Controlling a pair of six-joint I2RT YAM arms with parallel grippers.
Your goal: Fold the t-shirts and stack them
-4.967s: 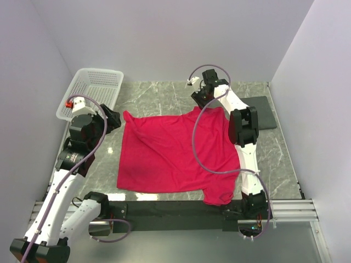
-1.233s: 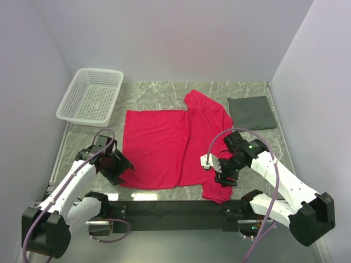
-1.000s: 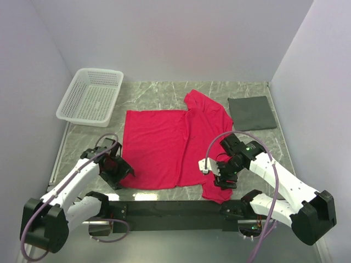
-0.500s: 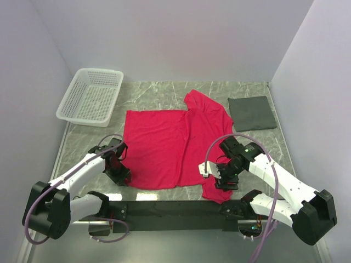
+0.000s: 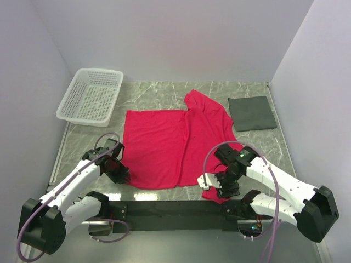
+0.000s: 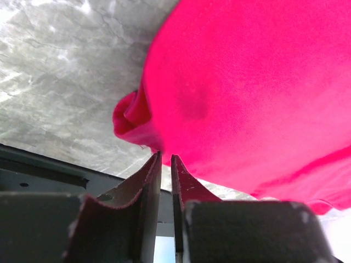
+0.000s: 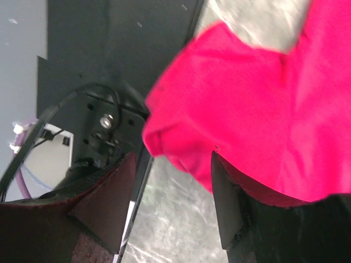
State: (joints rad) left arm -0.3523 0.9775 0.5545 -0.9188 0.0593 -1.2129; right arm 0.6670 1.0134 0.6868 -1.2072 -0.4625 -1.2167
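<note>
A crimson t-shirt (image 5: 164,148) lies spread on the marble table, with one sleeve folded over at the back right. My left gripper (image 5: 123,177) is at its near left corner. In the left wrist view the jaws show only a thin slit, and the left gripper (image 6: 166,158) pinches the bunched hem of the t-shirt (image 6: 247,93) at the tips. My right gripper (image 5: 218,189) is low over the shirt's near right corner. It stands open, and the right gripper (image 7: 171,160) is above the rolled edge of the t-shirt (image 7: 258,109), with nothing between its fingers (image 7: 107,205).
A white mesh basket (image 5: 90,96) stands at the back left. A dark grey folded cloth (image 5: 251,113) lies at the back right. The black front rail (image 5: 164,209) runs right in front of both grippers along the table's near edge, and purple cables loop from both arms.
My left gripper has slid to the shirt's near left corner and closed on it. My right gripper has moved nearer to the near right corner, still open.
</note>
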